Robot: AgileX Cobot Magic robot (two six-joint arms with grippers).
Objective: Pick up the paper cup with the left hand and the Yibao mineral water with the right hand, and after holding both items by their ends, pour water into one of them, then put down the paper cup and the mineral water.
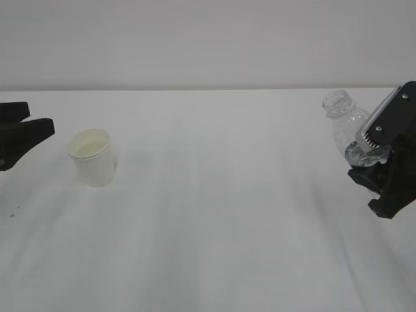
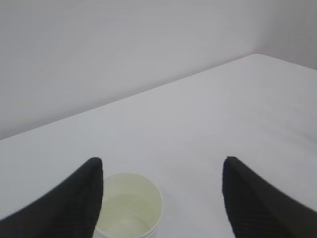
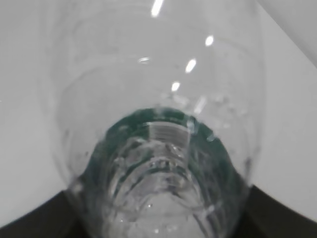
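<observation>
The paper cup (image 1: pixel 93 157) stands upright on the white table (image 1: pixel 221 214) at the left, and its cream inside seems to hold a little water. My left gripper (image 1: pixel 39 122) is open just left of the cup and apart from it. In the left wrist view the cup (image 2: pixel 130 207) sits beside the left finger (image 2: pixel 74 201), and the gripper (image 2: pixel 161 168) is wide open. My right gripper (image 1: pixel 374 155) is shut on the Yibao mineral water (image 1: pixel 343 127), which is uncapped and leans left. The bottle (image 3: pixel 158 124) with its green label fills the right wrist view above the gripper (image 3: pixel 158 225).
The table's far edge (image 1: pixel 208 90) meets a plain grey wall. The bottle's lower part is hidden behind my right gripper at the right border of the exterior view.
</observation>
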